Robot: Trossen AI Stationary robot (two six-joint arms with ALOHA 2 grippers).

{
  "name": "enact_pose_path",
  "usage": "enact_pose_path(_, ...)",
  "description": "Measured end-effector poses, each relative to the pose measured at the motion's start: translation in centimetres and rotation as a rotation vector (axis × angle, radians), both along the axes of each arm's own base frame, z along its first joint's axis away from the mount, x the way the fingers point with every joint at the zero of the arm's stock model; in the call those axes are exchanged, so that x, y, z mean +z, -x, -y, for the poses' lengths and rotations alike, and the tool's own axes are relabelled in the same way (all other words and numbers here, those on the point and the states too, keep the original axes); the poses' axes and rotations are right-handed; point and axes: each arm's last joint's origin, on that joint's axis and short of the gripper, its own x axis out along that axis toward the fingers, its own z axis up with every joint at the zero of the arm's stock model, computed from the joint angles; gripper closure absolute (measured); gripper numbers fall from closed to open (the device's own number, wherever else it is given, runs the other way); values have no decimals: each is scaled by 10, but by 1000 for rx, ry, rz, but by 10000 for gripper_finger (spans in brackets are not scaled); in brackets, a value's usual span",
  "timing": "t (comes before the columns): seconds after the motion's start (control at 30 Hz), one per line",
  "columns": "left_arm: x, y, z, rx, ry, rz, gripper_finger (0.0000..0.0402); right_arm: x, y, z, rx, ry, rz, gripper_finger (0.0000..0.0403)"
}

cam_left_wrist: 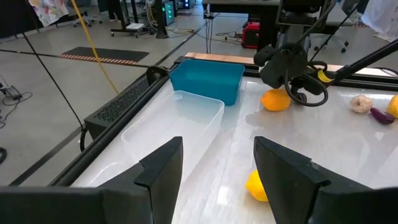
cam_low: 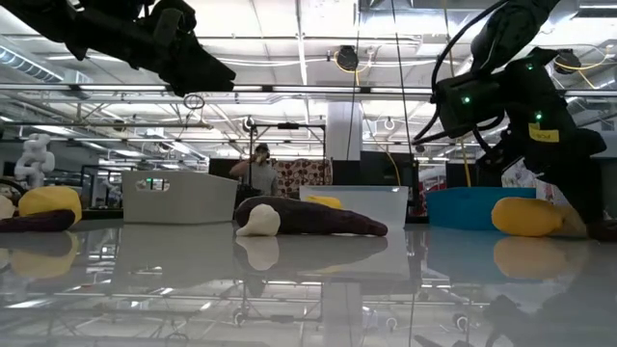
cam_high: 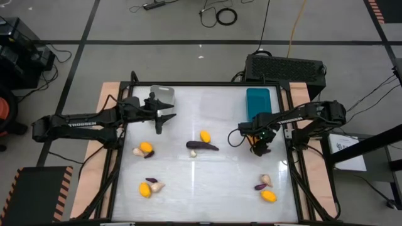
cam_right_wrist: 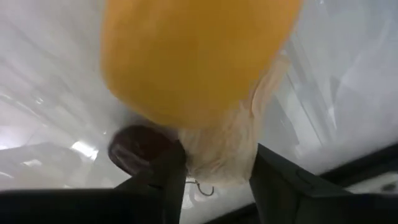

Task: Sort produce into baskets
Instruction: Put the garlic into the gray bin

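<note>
Three baskets line the far edge; the right gripper (cam_high: 260,145) hangs near the teal basket (cam_high: 257,102), fingers pinching a whitish garlic bulb (beneath a yellow fruit (cam_right_wrist: 193,56)); the left gripper (cam_high: 162,119), jaws spread, hovers beside the grey basket (cam_high: 162,94).

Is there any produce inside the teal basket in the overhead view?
No, the teal basket shows only its bare blue floor from above, and every visible piece of produce lies out on the table.

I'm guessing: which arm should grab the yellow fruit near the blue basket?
Right. The right gripper is right at that yellow fruit; the left gripper waits open by the grey basket.
</note>
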Motion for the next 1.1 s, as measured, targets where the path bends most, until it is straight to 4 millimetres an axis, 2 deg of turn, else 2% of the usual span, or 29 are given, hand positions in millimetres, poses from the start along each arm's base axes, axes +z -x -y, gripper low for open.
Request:
enact_pose_path(0.1, 0, 0, 0, 0, -2, 0, 197, 4, 2, 0, -6, -2, -37, 270)
enact_pose_path(0.23, 0, 0, 0, -2, -9, -2, 197, 19, -4, 0, -24, 4, -57, 271)
enact_pose_path(0.43, 0, 0, 0, -3, -11, -3, 197, 55, -20, 3, -9, 58, -45, 268)
enact_pose_path(0.6, 0, 0, 0, -8, -34, -9, 197, 85, -35, 7, -2, 125, 40, 268)
enact_pose_path(0.8, 0, 0, 0, -8, -35, -6, 197, 109, -62, 12, 44, 224, 285, 268)
enact_pose_path(1.1, 1, 0, 0, -7, -33, -4, 197, 129, -120, 19, 285, 362, 885, 268)
